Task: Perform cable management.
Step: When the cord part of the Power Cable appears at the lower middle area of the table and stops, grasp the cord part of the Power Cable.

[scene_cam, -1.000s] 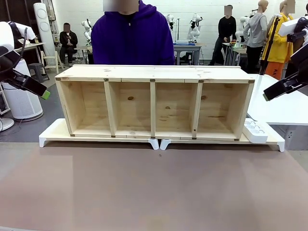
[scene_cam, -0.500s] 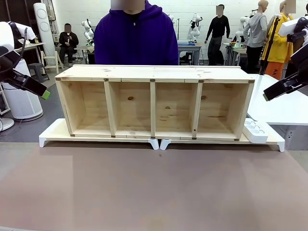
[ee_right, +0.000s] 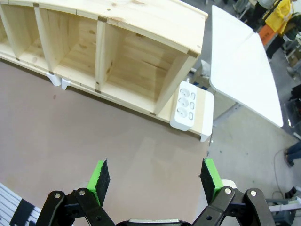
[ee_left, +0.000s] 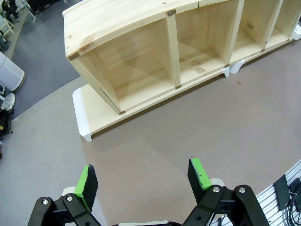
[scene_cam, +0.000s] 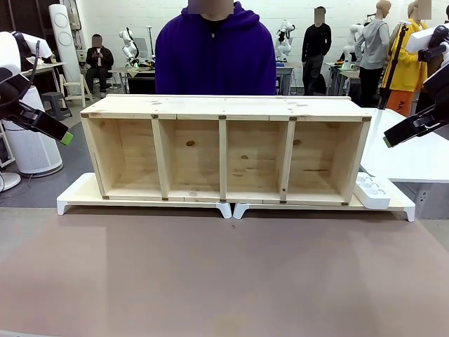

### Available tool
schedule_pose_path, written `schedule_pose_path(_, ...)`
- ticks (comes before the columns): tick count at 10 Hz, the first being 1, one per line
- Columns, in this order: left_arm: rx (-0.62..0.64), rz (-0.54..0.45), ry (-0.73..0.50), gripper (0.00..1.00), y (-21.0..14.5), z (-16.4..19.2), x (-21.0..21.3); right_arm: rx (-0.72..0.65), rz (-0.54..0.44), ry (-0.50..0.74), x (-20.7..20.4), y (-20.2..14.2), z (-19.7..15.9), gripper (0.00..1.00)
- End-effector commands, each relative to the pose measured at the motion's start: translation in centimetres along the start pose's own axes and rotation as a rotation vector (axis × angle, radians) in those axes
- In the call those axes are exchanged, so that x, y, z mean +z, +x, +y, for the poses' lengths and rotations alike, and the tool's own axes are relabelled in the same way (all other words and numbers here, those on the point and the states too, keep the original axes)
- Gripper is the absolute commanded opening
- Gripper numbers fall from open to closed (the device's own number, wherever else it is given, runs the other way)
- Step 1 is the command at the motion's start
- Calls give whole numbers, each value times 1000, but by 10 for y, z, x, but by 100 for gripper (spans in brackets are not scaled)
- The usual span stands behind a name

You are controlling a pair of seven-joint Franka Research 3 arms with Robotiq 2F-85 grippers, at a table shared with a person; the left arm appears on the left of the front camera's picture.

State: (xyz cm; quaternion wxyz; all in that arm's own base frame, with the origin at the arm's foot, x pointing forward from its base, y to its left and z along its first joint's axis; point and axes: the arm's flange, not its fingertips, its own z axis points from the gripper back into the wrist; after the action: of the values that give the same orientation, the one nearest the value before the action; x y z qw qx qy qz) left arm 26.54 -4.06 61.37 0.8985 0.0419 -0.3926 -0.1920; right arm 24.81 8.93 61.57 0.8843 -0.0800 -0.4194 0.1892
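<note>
Where the cable lies, I cannot tell. The left hand [ee_left: 143,178] hovers near the left edge of the brown surface [scene_cam: 224,281], its green pads [ee_left: 86,181] wide apart and holding nothing. The right hand [ee_right: 155,175] hovers near the right edge, also spread apart and empty. The wooden shelf [scene_cam: 224,105] stands along the far edge, with a white power strip [scene_cam: 372,190] just beside its right end. A person [scene_cam: 214,60] stands behind the shelf.

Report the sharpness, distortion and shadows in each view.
Front view: the wooden shelf is sharp with straight edges, with soft shade inside its compartments. Left wrist view: the wide-angle lens bows the shelf's top board into a curve. Right wrist view: same bowing; power strip crisp, faint pale sheen on the table.
</note>
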Motion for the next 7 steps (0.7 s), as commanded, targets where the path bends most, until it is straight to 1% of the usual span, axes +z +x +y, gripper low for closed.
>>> schedule_pose_path(1,5,-11,2,100,2,1,-2,6,-8,-1,-5,2,-1,100)
schedule_pose_path(7,5,-11,2,100,2,1,-2,6,-8,-1,-5,2,-1,100)
